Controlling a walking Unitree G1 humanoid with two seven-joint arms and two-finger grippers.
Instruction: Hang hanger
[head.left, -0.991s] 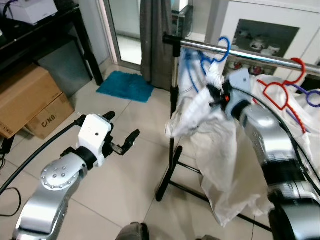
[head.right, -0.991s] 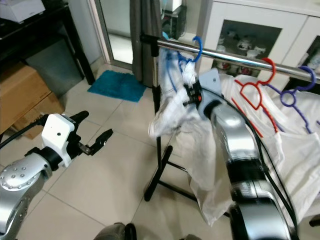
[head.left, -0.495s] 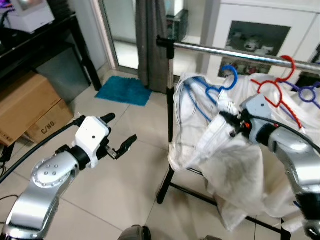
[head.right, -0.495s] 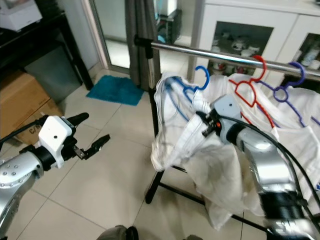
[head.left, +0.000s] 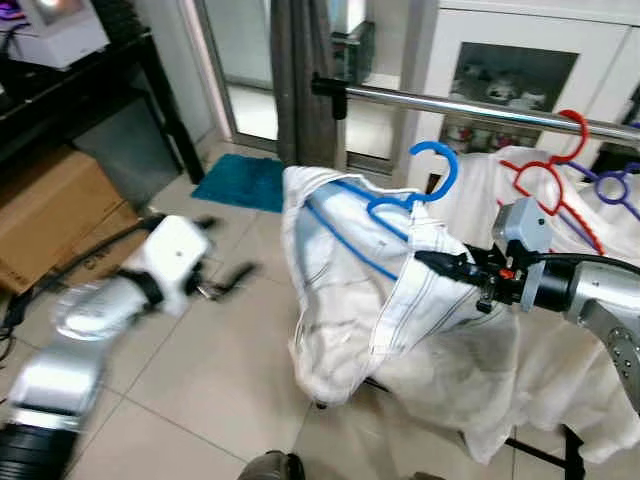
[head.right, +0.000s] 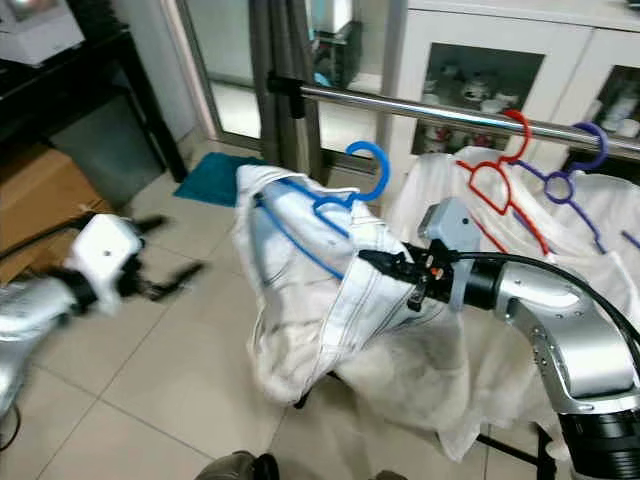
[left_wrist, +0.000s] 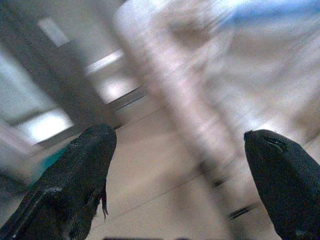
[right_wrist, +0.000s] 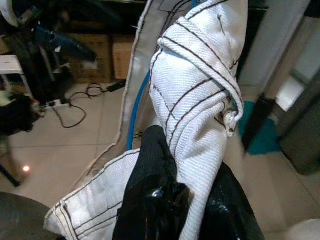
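Note:
A blue hanger (head.left: 430, 172) carrying a white garment (head.left: 350, 290) hangs in the air below and in front of the steel rail (head.left: 470, 104), its hook free of the rail. My right gripper (head.left: 452, 268) is shut on a twisted fold of the garment (right_wrist: 200, 90) at the hanger's shoulder. My left gripper (head.left: 228, 282) is blurred, low at the left over the floor, apart from the garment. In the left wrist view its fingers (left_wrist: 80, 170) stand wide apart with nothing between them.
A red hanger (head.left: 555, 170) and a purple hanger (head.left: 612, 186) with white cloth hang on the rail to the right. A grey curtain (head.left: 298, 70) and white cabinet (head.left: 520, 60) stand behind. A cardboard box (head.left: 50, 215) and teal mat (head.left: 238, 180) lie at the left.
The blue hanger's hook has come off the rail. My right gripper has pulled the hanger and garment toward me. My left arm has swung and is blurred.

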